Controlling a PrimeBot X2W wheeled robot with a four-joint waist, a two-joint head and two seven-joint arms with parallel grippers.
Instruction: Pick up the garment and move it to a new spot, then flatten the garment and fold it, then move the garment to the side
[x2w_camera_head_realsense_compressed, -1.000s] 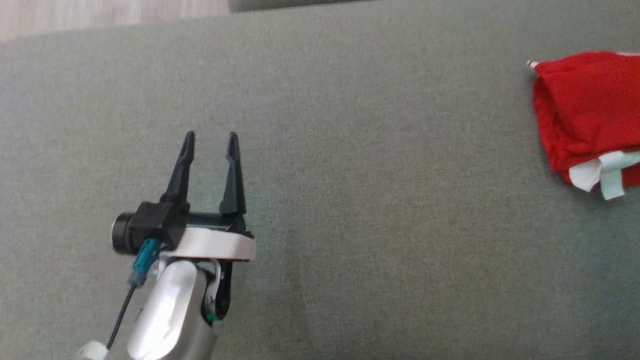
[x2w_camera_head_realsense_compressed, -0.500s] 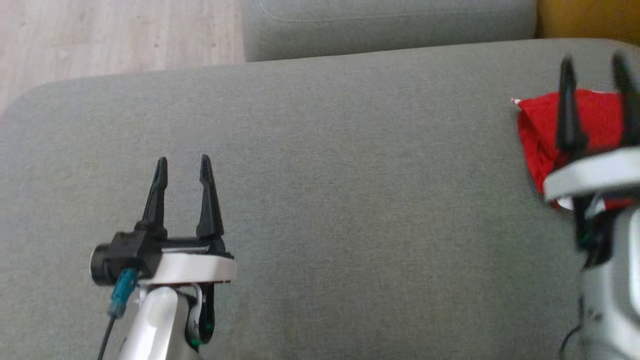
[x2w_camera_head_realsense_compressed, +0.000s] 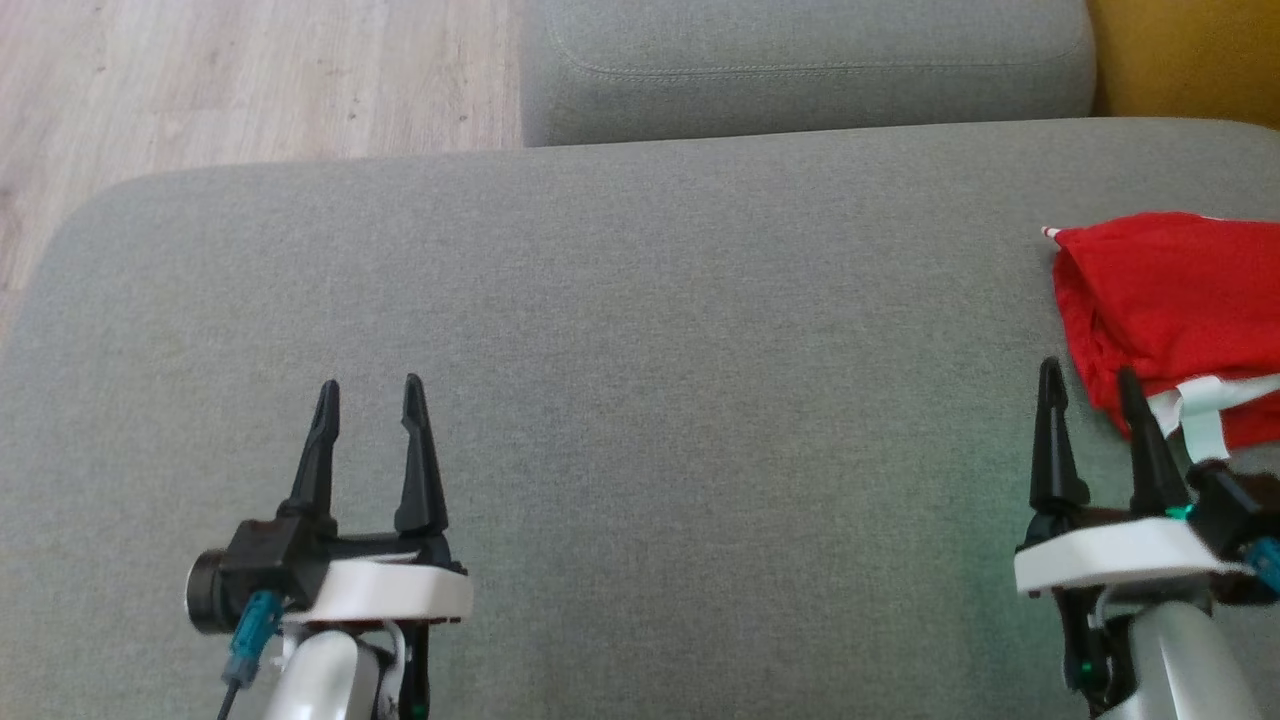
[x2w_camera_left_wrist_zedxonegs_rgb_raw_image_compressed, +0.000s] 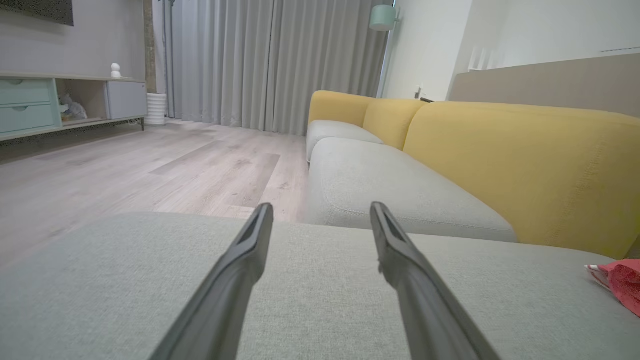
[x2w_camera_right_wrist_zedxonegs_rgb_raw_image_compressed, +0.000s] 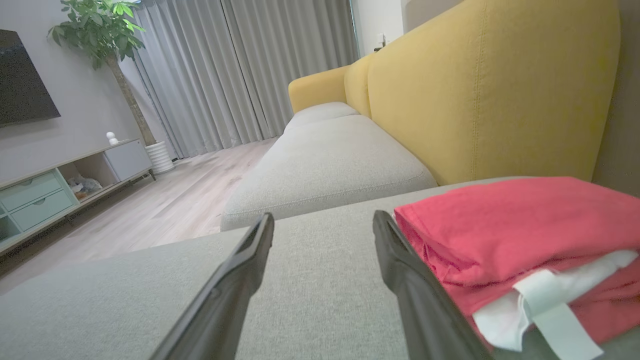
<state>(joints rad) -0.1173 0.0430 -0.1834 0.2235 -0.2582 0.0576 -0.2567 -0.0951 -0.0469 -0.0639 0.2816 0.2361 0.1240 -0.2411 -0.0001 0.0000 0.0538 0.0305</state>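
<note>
Resting folded on grey sofa (x2w_camera_head_realsense_compressed: 640, 300), red garment (x2w_camera_head_realsense_compressed: 1170, 300) (white trim)

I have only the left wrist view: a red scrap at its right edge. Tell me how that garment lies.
Observer: The red garment lies folded on the grey cushion, with a white flap and pale strap poking from its near edge.
Operator: Give me the right gripper.
Observer: The right gripper is open and empty, its fingers by the garment's near left corner.
</note>
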